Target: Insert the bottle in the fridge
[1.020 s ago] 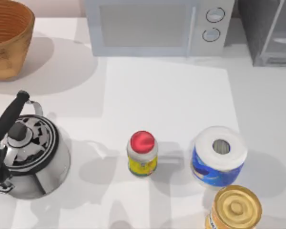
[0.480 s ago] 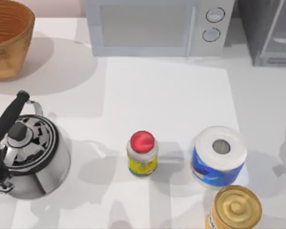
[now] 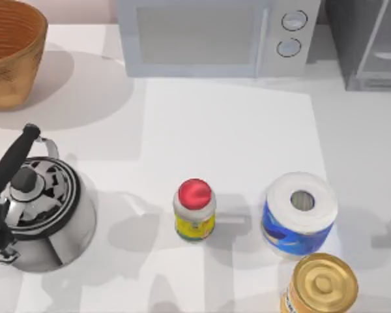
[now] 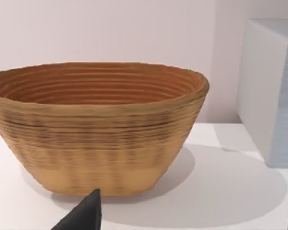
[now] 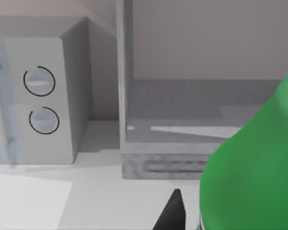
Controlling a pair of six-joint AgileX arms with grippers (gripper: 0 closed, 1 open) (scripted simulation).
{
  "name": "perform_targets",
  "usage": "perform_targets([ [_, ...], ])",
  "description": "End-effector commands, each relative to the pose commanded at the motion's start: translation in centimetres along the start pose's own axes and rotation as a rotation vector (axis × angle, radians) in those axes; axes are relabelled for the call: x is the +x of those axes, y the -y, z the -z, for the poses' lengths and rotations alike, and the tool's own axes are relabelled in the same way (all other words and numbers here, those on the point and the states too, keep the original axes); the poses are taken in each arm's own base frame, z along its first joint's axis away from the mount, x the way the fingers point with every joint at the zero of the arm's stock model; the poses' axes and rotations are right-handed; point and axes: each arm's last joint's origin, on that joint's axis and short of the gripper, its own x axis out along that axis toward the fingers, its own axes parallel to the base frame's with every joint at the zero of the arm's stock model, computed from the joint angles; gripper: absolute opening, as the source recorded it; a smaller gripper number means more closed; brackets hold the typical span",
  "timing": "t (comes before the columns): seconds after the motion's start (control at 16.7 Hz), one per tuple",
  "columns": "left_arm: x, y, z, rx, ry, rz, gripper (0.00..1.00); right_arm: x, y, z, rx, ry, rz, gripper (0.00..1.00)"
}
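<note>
My right gripper carries the smooth translucent green bottle facing the boxy grey fridge at twelve o'clock.

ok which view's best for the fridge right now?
The right wrist view: the fridge faces the camera, with its door frame and its inside shelf plain, and the green bottle near in front of it. The top view catches just a corner of it, at the table's far right.
</note>
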Motion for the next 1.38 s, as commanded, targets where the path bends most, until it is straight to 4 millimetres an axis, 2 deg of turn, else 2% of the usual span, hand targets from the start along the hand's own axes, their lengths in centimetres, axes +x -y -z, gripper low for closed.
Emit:
perform_targets([
  [0.42,0.0,0.0,0.0,0.000,0.000,0.000,1.00,0.0,0.0,-0.2,0.003,0.003,0.003,0.01],
  [0.54,0.0,0.0,0.0,0.000,0.000,0.000,1.00,0.2,0.2,-1.6,0.005,0.031,0.011,0.01],
  [0.78,0.0,0.0,0.0,0.000,0.000,0.000,1.00,1.6,0.5,-5.8,0.011,0.095,0.017,0.01],
  [0.96,0.0,0.0,0.0,0.000,0.000,0.000,1.00,4.9,1.0,-8.8,0.011,0.097,0.006,0.01],
  [1.08,0.0,0.0,0.0,0.000,0.000,0.000,1.00,8.5,1.6,-9.6,0.012,0.060,-0.007,0.01],
  [1.2,0.0,0.0,0.0,0.000,0.000,0.000,1.00,12.6,2.4,-9.1,0.015,0.010,-0.020,0.01],
  [1.38,0.0,0.0,0.0,0.000,0.000,0.000,1.00,18.4,4.0,-7.4,0.016,-0.027,-0.033,0.01],
])
